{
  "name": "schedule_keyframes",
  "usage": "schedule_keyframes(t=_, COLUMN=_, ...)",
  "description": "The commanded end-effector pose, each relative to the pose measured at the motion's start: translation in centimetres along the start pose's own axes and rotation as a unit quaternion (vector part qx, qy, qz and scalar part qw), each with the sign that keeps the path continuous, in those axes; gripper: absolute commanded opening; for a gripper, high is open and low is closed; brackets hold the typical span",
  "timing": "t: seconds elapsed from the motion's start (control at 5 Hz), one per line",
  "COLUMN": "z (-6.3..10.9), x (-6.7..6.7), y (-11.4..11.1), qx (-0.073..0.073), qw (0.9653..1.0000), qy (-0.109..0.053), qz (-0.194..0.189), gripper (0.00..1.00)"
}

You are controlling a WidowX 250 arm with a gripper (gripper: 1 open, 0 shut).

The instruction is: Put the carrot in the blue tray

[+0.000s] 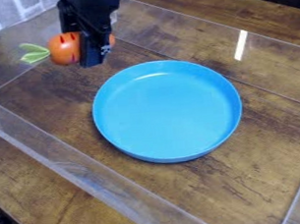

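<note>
Lab-type test bench: dark wood-plank tabletop fenced by clear acrylic walls below the gripper.

At the upper left of the frame the gripper was a blocky black unit; finer details such as screws or cables were too blurred to tell.

No writing, label, brand mark, number or sign can be read anywhere in the view; the blue tray is plain and smooth; the carrot bears only thin dark cross lines, not letters; the wooden bench shows grain alone; the dark end effector carries no legible marking.
</note>
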State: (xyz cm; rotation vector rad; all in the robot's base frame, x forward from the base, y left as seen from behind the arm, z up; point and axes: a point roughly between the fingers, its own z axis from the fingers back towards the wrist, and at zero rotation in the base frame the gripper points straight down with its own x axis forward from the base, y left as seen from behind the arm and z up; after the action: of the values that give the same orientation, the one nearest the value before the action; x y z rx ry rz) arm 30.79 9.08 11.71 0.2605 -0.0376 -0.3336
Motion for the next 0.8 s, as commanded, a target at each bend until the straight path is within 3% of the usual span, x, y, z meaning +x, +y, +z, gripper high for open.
schedule_keyframes(t=0.0, z=3.4, x=0.1, y=-1.1, qx=0.019, qw=0.999, qy=-0.04, qz=-0.007, gripper=0.0)
schedule_keyframes(t=0.6, z=5.5, x=1.1, y=-7.8, qx=0.012, qw=0.9972, qy=-0.065, qz=-0.034, gripper=0.0)
